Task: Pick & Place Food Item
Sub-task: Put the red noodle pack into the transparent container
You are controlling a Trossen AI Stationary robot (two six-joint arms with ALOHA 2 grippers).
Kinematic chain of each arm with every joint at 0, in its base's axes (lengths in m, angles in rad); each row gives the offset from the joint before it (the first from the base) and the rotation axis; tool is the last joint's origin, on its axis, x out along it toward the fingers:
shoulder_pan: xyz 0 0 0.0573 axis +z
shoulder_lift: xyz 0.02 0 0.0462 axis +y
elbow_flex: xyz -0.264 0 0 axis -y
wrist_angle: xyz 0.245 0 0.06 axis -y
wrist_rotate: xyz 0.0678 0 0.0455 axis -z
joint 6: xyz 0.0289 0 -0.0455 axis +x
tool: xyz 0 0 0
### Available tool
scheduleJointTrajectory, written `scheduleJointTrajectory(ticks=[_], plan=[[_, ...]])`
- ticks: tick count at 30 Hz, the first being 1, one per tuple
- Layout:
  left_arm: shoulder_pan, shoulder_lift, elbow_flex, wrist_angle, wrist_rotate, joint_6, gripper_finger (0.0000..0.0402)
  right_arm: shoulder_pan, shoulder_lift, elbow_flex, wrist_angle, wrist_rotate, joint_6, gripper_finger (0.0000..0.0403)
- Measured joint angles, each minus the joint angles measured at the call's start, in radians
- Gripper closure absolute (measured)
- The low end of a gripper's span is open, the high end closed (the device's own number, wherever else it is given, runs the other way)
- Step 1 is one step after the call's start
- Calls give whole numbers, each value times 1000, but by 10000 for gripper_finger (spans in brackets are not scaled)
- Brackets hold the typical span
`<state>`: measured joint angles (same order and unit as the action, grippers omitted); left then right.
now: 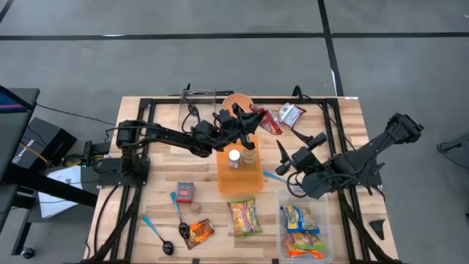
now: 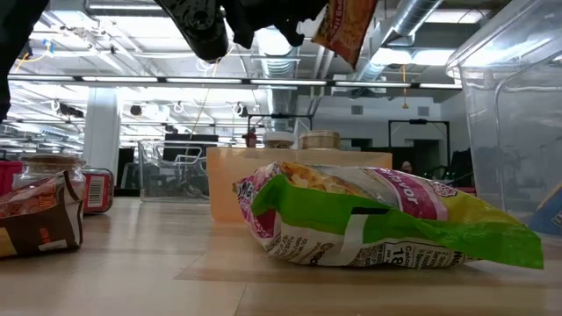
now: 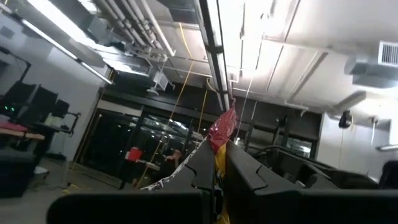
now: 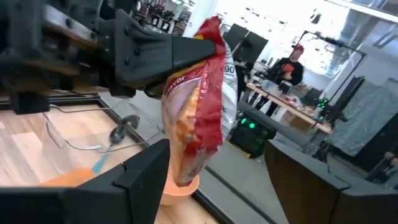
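Observation:
My left gripper (image 1: 250,119) is shut on a red snack packet (image 1: 268,121), high above the table's far middle, beside the orange bowl (image 1: 236,103). The packet also shows in the low view (image 2: 348,26) and in the right wrist view (image 4: 199,93). My right gripper (image 1: 299,148) is open and empty, right of the packet and pointing at it; its fingers frame the packet in its wrist view (image 4: 217,186). My left gripper pinches the red packet's upper end (image 4: 210,38) between its two fingers (image 3: 205,165). The fingers come at it from the table's left, pointing well upward. The packet hangs below the fingers, lifted clear of the table.
An orange bin (image 1: 238,174) with jars stands mid-table. A green snack bag (image 1: 245,217) lies in front of it, and a clear bin (image 1: 304,231) with snacks stands near right. Spoons (image 1: 179,216), a red box (image 1: 185,192), a brown packet (image 1: 198,233) and another packet (image 1: 291,114) lie about.

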<state>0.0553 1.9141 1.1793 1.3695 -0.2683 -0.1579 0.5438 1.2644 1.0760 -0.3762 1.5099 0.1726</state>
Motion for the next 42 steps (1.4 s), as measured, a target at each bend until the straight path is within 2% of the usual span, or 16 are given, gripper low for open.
scheduleJointTrajectory(ticks=[5, 12, 19, 23, 26, 34, 38, 42], plan=[[-20, 0, 0, 0, 6, 70, 396, -27, 0, 0, 18, -52, 0, 144], [-24, 3, 0, -30, 8, 75, 396, -36, 0, 0, 22, -56, 0, 144], [-24, 47, 20, -21, 20, 75, 396, -36, 0, 0, 30, -106, -4, 154], [-25, 66, 48, -28, 48, 75, 396, -37, 0, 0, 37, -120, -13, 188], [-25, 66, 50, -36, 50, 75, 396, -39, 0, 0, 37, -126, -15, 230], [-25, 66, 50, -38, 81, 75, 395, -46, 0, 0, 37, -125, -12, 384], [-26, 66, 50, -45, 92, 75, 386, -39, 0, 0, 37, -115, -13, 389], [-25, 54, 30, -69, 93, 119, 370, -1, 0, 0, 28, -25, -22, 398]])
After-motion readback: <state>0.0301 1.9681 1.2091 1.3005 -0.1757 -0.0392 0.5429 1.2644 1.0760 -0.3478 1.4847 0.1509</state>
